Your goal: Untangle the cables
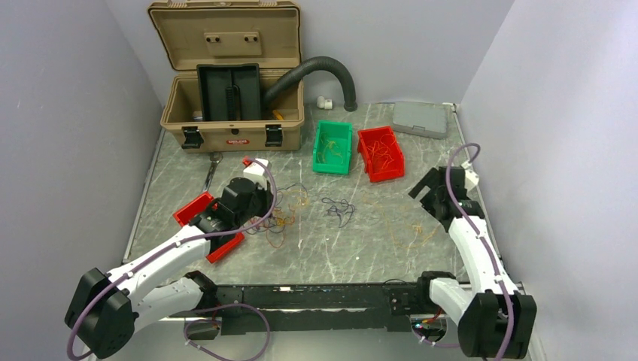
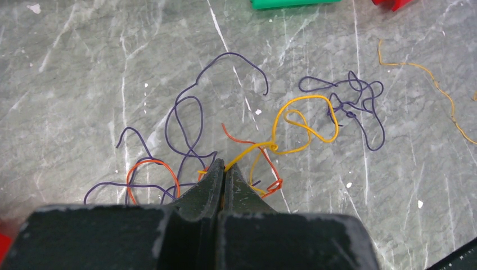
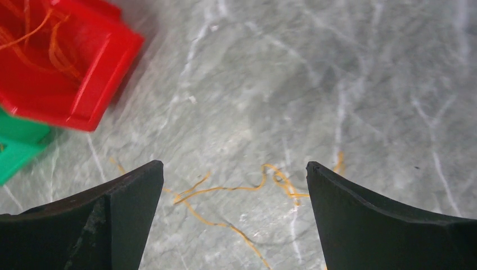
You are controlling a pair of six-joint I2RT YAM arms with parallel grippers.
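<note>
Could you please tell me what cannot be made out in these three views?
- Left wrist: the shut left gripper covers the end of the yellow wire, so whether it also pinches other strands is hidden.
- Right wrist: the orange wire runs off the bottom edge between the fingers of the open right gripper. The red bin is blurred and cropped.
- Top external: the cables are too thin to trace their crossings.
</note>
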